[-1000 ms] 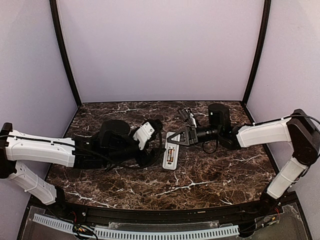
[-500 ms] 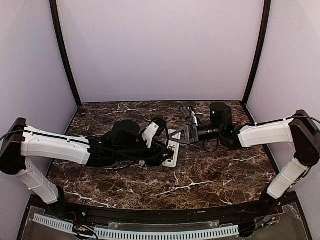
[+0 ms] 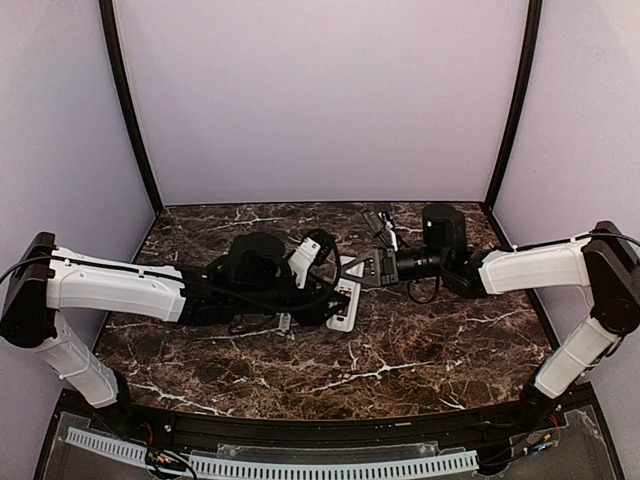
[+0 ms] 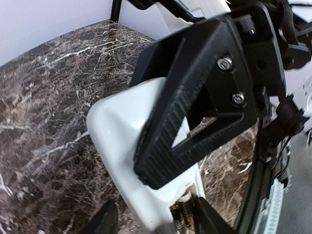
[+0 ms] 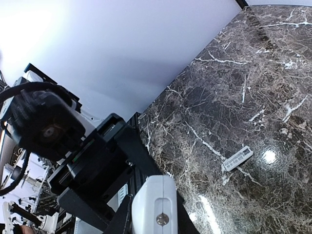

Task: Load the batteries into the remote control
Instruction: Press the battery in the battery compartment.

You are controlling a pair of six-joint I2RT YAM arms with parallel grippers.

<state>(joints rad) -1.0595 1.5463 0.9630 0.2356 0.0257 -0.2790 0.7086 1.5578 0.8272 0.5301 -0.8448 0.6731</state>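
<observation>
The white remote control (image 3: pixel 347 296) is held above mid-table with its back up. Its open recess shows two gold-ended batteries (image 4: pixel 184 220). My right gripper (image 3: pixel 366 271) is shut on the remote's far end, and its ribbed black finger (image 4: pixel 195 107) lies flat on the white shell. From the right wrist the remote's end (image 5: pixel 157 202) sits between my own fingers. My left gripper (image 4: pixel 156 225) is open and straddles the remote at the battery recess. One of its fingertips (image 4: pixel 103 222) stands clear of the shell, and the other is close beside the batteries.
A white barcode sticker (image 5: pixel 238 158) lies on the marble table (image 3: pixel 420 350). The small dark object (image 3: pixel 378 222) behind the right gripper is part of the arm. Black frame posts (image 3: pixel 130 110) stand at the back corners.
My left arm has reached rightward until its gripper covers the remote, and its jaws have narrowed. The right gripper has stayed shut on the remote's far end.
</observation>
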